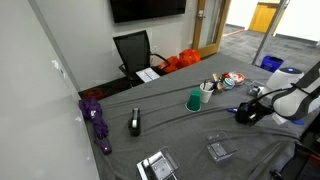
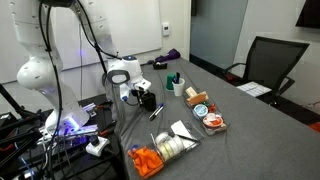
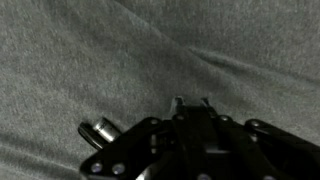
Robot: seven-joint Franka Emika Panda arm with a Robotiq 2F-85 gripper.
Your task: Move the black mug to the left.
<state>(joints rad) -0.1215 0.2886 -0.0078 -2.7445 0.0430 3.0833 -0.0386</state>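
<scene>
My gripper [image 3: 192, 101] has its two fingertips close together with nothing between them, over bare grey cloth. It sits low over the table near one end in both exterior views [image 1: 246, 112] [image 2: 142, 97]. The black mug does not show in the wrist view. In the second exterior view it stands just beside the dark gripper. The teal-green handleless cup [image 1: 193, 99] stands near the middle of the table, apart from the gripper, and also shows in an exterior view [image 2: 176, 89].
A flat black oblong device [image 1: 135, 122] and a purple object [image 1: 97, 115] lie on the grey cloth. Food containers [image 2: 208, 116], a bag of orange items [image 2: 148, 160] and clear boxes [image 1: 219, 150] sit near the edges. A black chair [image 1: 133, 50] stands behind the table.
</scene>
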